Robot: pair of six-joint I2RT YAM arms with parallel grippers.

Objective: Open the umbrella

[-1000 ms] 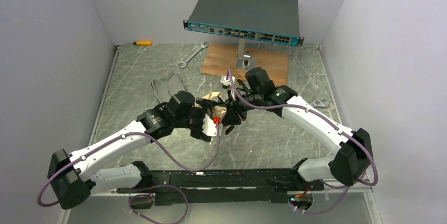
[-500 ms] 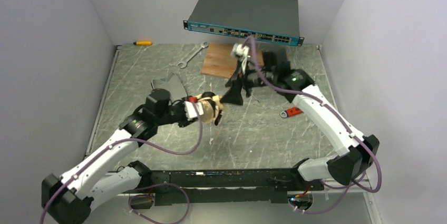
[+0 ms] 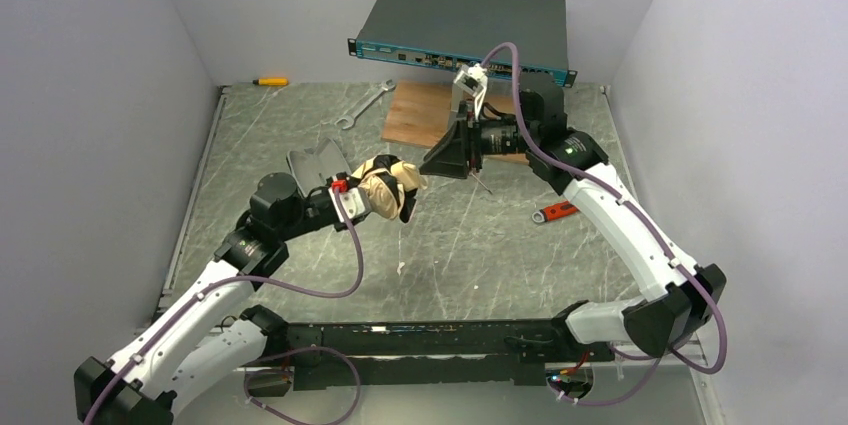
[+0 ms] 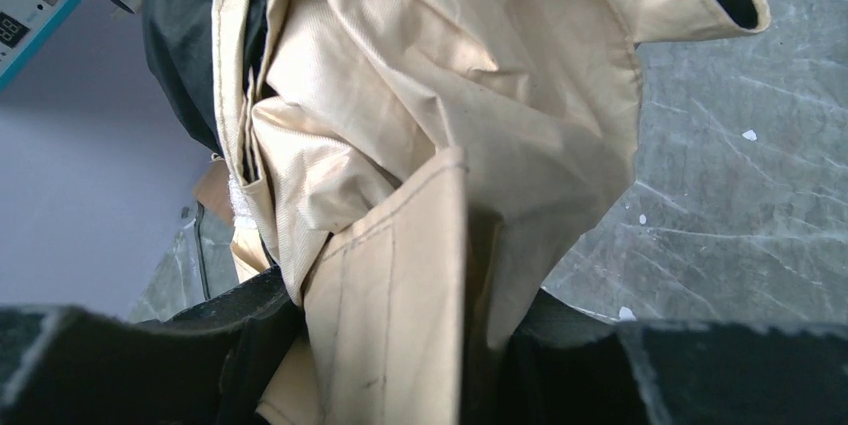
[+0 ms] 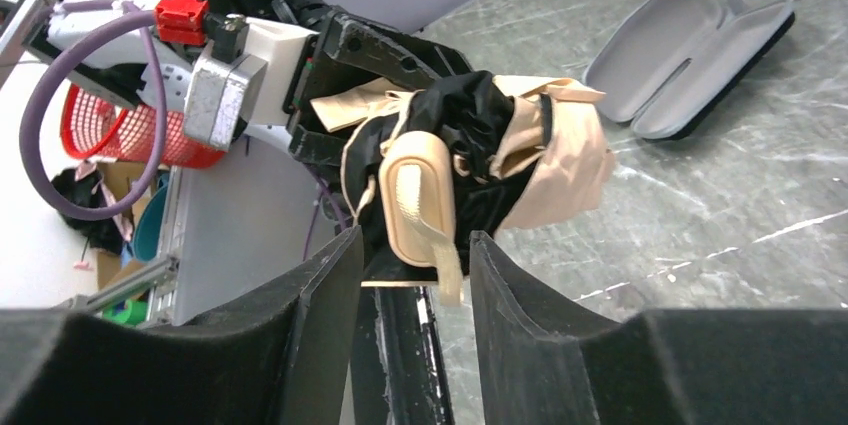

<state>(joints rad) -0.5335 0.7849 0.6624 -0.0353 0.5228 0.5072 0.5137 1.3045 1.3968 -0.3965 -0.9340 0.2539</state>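
Pale walls are boxing in a grey-green marbled desk (image 3: 480, 255), and all the action is happening above its middle. The left end effector (image 4: 410, 350) is clamping the umbrella (image 3: 385, 183), its dark fingers pinching a thick fold of cream fabric. The bundle is hanging clear of the desk, roughly midway between the left and right edges.

Facing it, the right end effector (image 5: 412, 250) is pointing straight at the bundle. Its fingers are standing apart with nothing between them, short of the black folds. A cream strap (image 5: 425, 215) is dangling loose off the front, so the wrap is looking undone.

On progress, the umbrella is up off the desk and flanked from both ends, but the canopy is sitting crumpled with no ribs fanning out. Drawing out the shaft and spreading the canopy are all waiting to be done, I reckon.

The left arm is reaching in from the near-left corner, forearm angling up and wrist turning rightward. The right arm is climbing from the near-right corner along the right edge. It is then folding at the elbow so its wrist is lying level and aiming left, just in front of the network switch (image 3: 460, 30) at the far edge.
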